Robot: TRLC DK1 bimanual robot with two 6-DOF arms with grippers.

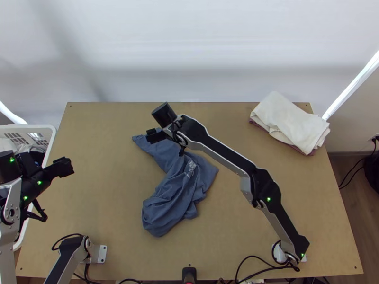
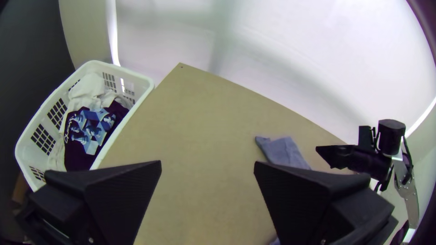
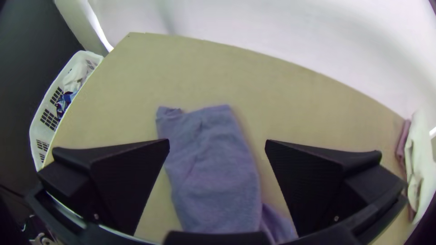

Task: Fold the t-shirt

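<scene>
Blue t-shirt (image 1: 180, 189), one: bunched mid-desk (image 1: 104, 142), a narrower end stretching toward the far edge. Right tool (image 3: 218, 141): wide, above that end, presumably placed to pinch and spread it. Left tool (image 2: 208, 162): wide, holding nothing, beside the basket (image 2: 147, 86), perhaps giving room. White cloth (image 1: 289, 118): far right corner, likely parked off the work area.

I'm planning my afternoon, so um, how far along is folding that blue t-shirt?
Not far: the blue t-shirt lies bunched on the table, with no neat fold visible. The white cloth at the far right corner already looks folded. Nothing is in hand: the right pincer and left pincer are open and empty. Spreading and folding the shirt appear left.
</scene>
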